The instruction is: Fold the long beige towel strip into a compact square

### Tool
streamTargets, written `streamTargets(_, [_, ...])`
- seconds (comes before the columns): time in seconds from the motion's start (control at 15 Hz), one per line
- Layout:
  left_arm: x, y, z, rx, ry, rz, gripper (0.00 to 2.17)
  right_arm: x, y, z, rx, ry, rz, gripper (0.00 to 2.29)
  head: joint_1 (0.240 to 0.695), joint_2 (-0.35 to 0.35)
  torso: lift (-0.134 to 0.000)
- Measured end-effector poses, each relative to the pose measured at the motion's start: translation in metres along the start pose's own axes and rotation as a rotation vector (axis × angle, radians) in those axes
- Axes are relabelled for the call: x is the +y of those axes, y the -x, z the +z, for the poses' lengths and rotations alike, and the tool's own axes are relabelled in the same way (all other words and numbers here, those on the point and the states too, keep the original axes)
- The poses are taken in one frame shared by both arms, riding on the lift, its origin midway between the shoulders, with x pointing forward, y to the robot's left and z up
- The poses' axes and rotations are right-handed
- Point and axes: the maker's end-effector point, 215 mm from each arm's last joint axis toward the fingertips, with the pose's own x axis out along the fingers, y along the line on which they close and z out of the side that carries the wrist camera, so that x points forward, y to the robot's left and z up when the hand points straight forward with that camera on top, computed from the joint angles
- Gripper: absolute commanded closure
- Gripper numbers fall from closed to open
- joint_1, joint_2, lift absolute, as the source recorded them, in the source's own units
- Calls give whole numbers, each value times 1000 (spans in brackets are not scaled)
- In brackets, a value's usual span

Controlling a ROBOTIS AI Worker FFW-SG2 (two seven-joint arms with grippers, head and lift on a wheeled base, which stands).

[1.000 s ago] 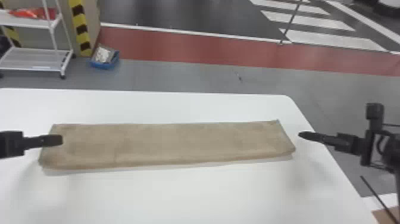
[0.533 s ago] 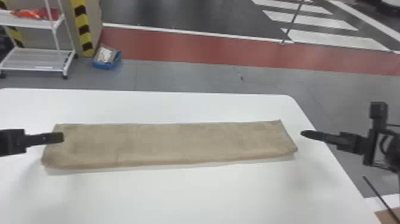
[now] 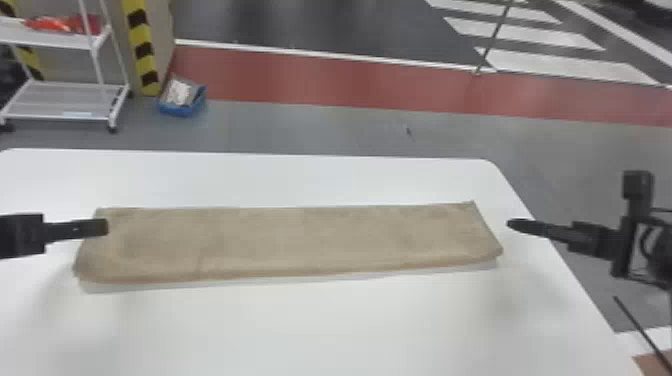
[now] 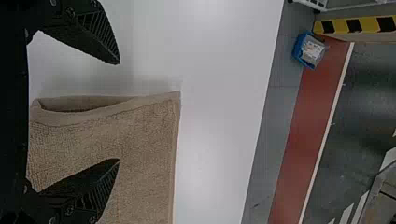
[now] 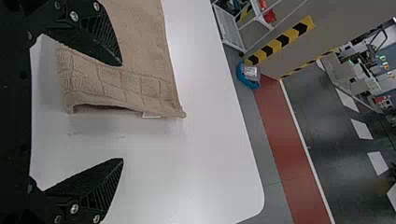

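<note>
Grey floor (image 3: 350, 130) is stretching beyond the white tabletop (image 3: 300, 330), whose far edge is running straight before rounding at the right corner; its near edge is falling out of view. One beige towel strip (image 3: 295, 240) is lying lengthwise across it, with white surface showing along both long sides and past each end. At the strip's left end the left tool (image 3: 104, 227) is hanging, and just beside the right end the right tool (image 3: 513, 223). Each is standing wide open, gripping nothing, one finger reaching over towel and the other over tabletop. Folded layers are hiding one another, so their number is staying unclear; one small white tag (image 5: 151, 115) is peeking out at the right end. Behind, one cart (image 3: 70, 102) is standing, partly cut off, and one blue bin (image 3: 182, 107) is sitting near it.
</note>
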Motion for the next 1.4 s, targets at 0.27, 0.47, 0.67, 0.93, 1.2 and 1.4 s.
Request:
streamTargets(0.27, [0, -1, 1, -2, -12, 4, 194, -1, -1, 2, -2, 15, -4, 174, 695, -219, -124])
streamTargets(0.47, [5, -5, 1, -3, -29, 23, 194, -1, -1, 2, -5, 19, -4, 174, 695, -216, -124])
streamTargets(0.67, [16, -17, 2, -14, -80, 68, 194, -2, 0, -3, 0, 20, -6, 174, 695, -208, -124])
streamTargets(0.93, [28, -26, -5, -1, -145, 131, 211, -1, 2, -6, 2, 19, -3, 174, 695, -198, -124])
streamTargets(1.2, [25, -23, -9, 10, -145, 116, 329, 0, 5, -3, 0, 15, -4, 174, 695, -200, -124])
streamTargets(1.4, [18, -23, -14, 20, -130, 84, 329, 1, 5, -3, 4, 12, -4, 174, 695, -206, -124])
